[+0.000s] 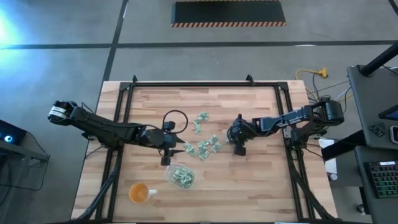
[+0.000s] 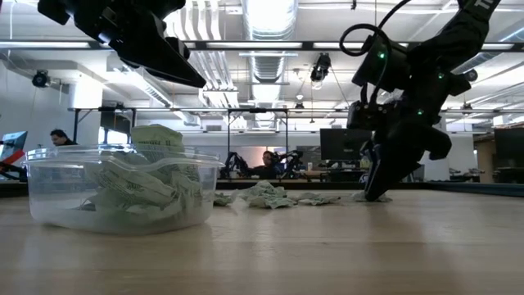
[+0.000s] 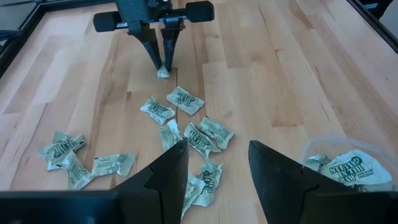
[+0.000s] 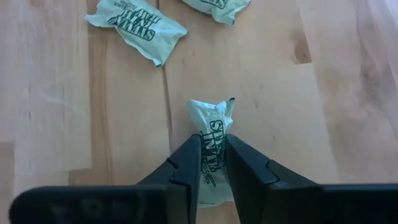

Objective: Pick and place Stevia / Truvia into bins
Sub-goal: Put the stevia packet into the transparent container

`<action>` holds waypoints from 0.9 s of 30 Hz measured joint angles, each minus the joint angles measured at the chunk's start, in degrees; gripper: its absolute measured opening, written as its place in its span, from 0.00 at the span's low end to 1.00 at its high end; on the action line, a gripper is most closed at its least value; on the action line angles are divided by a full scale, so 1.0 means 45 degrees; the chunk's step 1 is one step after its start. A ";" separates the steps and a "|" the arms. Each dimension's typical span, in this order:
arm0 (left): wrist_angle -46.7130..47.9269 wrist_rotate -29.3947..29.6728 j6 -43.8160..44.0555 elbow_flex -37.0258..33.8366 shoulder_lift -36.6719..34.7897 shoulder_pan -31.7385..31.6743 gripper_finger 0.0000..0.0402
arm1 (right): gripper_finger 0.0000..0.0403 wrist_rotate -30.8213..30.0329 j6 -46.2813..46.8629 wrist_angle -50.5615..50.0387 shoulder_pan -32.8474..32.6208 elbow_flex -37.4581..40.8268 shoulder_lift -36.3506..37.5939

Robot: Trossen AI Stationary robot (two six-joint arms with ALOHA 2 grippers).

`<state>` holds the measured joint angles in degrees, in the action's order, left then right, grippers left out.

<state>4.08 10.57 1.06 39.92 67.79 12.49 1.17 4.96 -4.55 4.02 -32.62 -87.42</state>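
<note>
Stevia packet (image 4: 211,149), pale green paper, lying on wooden counter (image 1: 261,180), pinched between narrowed right fingers (image 4: 186,171); next: lift, carry to clear plastic tub (image 1: 181,175); left fingers (image 3: 163,180) parted, idle.

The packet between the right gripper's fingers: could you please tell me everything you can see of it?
The packet is a small pale green paper sachet with dark printed lettering, creased and pinched in its middle. The right gripper has it squeezed between both dark fingers, with its top end sticking out past the tips. It sits at the wooden table, apart from the other loose packets, and the left wrist view shows it at the fingertips against the tabletop.
</note>
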 joint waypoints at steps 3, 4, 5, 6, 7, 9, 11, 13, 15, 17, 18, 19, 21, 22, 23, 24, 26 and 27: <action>-0.0006 -0.0001 0.0000 0.0000 0.0000 0.0000 0.38 | 0.13 0.0047 -0.0163 0.0018 -0.0027 -0.0016 0.0010; -0.0006 0.0003 0.0000 0.0000 0.0000 0.0005 0.38 | 0.12 0.0096 -0.0166 0.0025 -0.0027 -0.0034 0.0010; -0.0006 0.0001 0.0000 0.0000 0.0000 0.0005 0.38 | 0.12 0.0148 -0.0166 0.0046 -0.0032 -0.0051 0.0010; -0.0006 -0.0001 0.0000 0.0000 0.0000 0.0005 0.38 | 0.12 0.0225 -0.0181 0.0069 -0.0037 -0.0067 0.0010; -0.0006 0.0002 0.0000 0.0000 0.0000 0.0005 0.38 | 0.11 0.0323 -0.0181 0.0087 -0.0045 -0.0095 0.0014; -0.0006 0.0002 -0.0003 0.0000 0.0000 0.0005 0.38 | 0.11 0.0589 -0.0187 0.0296 -0.0104 -0.0129 0.0019; -0.0006 0.0003 -0.0001 0.0000 0.0000 0.0005 0.38 | 0.11 0.0924 -0.0242 0.0681 -0.0216 -0.0131 0.0032; -0.0006 0.0003 0.0000 0.0000 0.0000 0.0005 0.38 | 0.11 0.1335 -0.0415 0.1137 -0.0358 -0.0138 0.0036; -0.0011 0.0002 -0.0005 0.0000 0.0000 0.0005 0.38 | 0.11 0.1773 -0.0548 0.1669 -0.0519 -0.0146 0.0039; -0.0011 -0.0001 -0.0005 0.0000 0.0000 0.0005 0.38 | 0.11 0.2179 -0.0589 0.2287 -0.0665 -0.0155 0.0039; -0.0011 0.0003 -0.0005 0.0000 0.0000 0.0005 0.38 | 0.11 0.2405 -0.0635 0.2658 -0.0735 -0.0155 0.0044; -0.0011 0.0002 -0.0005 0.0000 0.0000 0.0005 0.38 | 0.11 0.2607 -0.0728 0.3023 -0.0813 -0.0158 0.0044; -0.0011 -0.0001 -0.0005 0.0000 0.0000 0.0005 0.38 | 0.11 0.2875 -0.0938 0.3973 -0.1002 -0.0160 0.0044; -0.0011 0.0003 -0.0008 0.0000 0.0000 0.0005 0.38 | 0.11 0.2890 -0.1073 0.4502 -0.1133 -0.0160 0.0044; -0.0011 0.0003 -0.0016 0.0000 0.0000 0.0015 0.38 | 0.11 0.2890 -0.1179 0.5141 -0.1253 -0.0160 0.0044; -0.0008 0.0006 -0.0059 0.0000 0.0000 0.0015 0.38 | 0.11 0.2886 -0.1214 0.5861 -0.1386 -0.0160 0.0030; 0.0035 0.0103 -0.0112 -0.0005 0.0000 0.0013 0.38 | 0.11 0.2886 -0.1344 0.7211 -0.1676 -0.0175 -0.0016; 0.0148 0.0220 -0.0116 -0.0005 0.0000 0.0011 0.38 | 0.11 0.2886 -0.1489 0.7850 -0.1835 -0.0175 -0.0072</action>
<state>4.75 11.56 0.54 39.90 67.79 12.54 14.15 -1.74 30.78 -4.24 -33.41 -87.74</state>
